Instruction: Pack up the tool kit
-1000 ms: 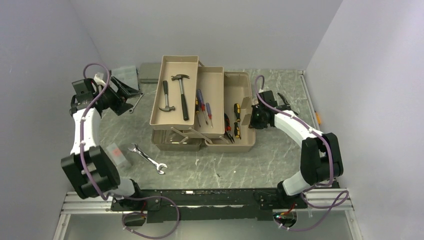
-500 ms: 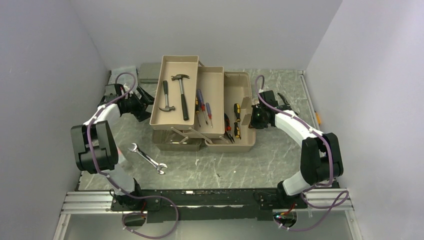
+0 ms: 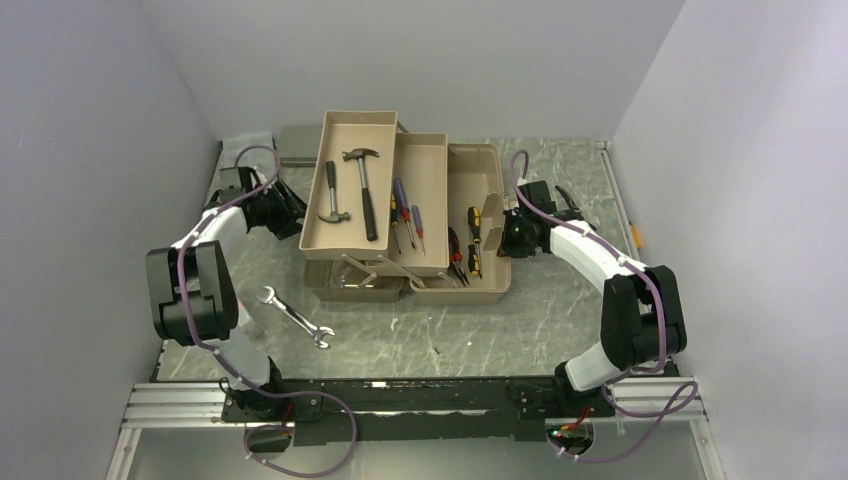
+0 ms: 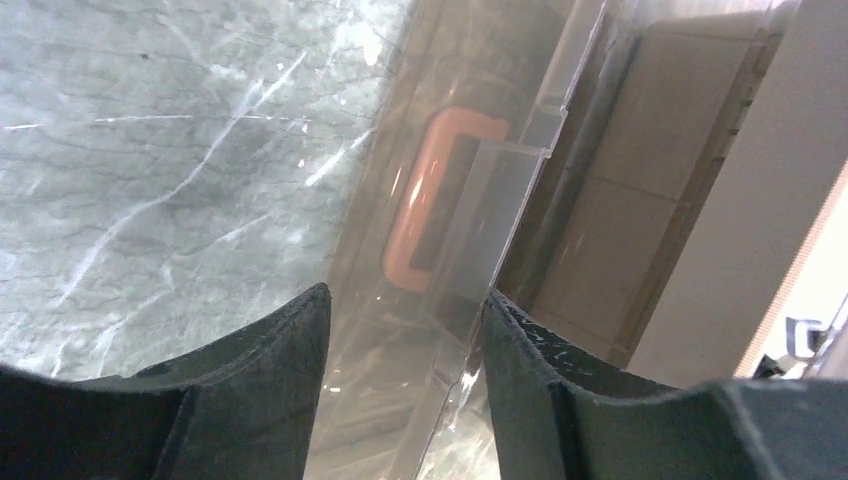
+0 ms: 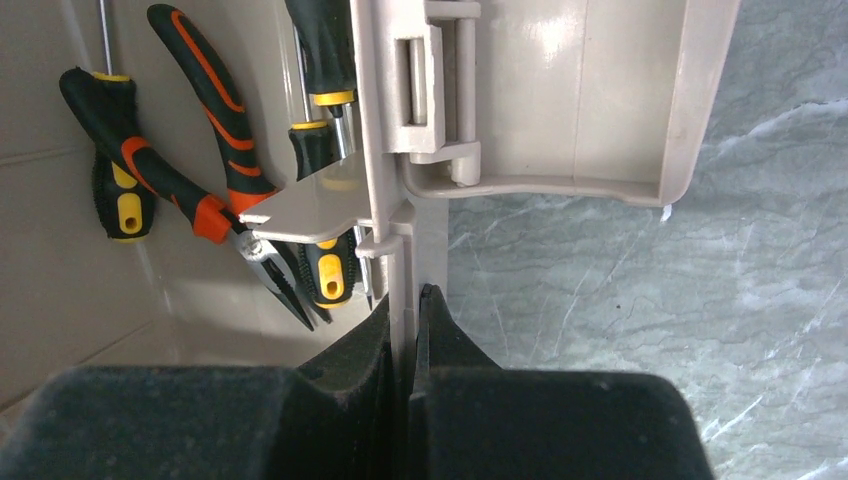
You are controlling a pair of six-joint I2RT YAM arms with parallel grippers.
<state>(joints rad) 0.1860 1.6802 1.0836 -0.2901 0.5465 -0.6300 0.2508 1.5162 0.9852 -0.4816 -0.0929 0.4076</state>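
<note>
The tan toolbox [image 3: 478, 168] stands open mid-table with its trays fanned out to the left. Two hammers [image 3: 362, 192] lie in the far tray, screwdrivers [image 3: 405, 215] in the middle one, and pliers [image 3: 457, 255] in the base. A steel wrench [image 3: 293, 316] lies on the table, front left. My left gripper [image 3: 288, 208] is at the box's left side. In the left wrist view it [image 4: 405, 293] stands open astride the smoky lid [image 4: 500, 190], whose orange handle [image 4: 430, 200] shows ahead. My right gripper [image 5: 405, 295] is shut on the toolbox's thin right wall [image 5: 385, 150], beside the pliers [image 5: 200, 190].
A flat grey case [image 3: 296, 143] and a clear organiser box [image 3: 250, 146] sit at the back left, behind the trays. Grey walls close in on the left, back and right. A metal rail [image 3: 612, 190] runs along the table's right edge.
The left arm came down and carried its gripper a little right, to the toolbox's left side. Its jaws have narrowed. The right arm has not moved.
</note>
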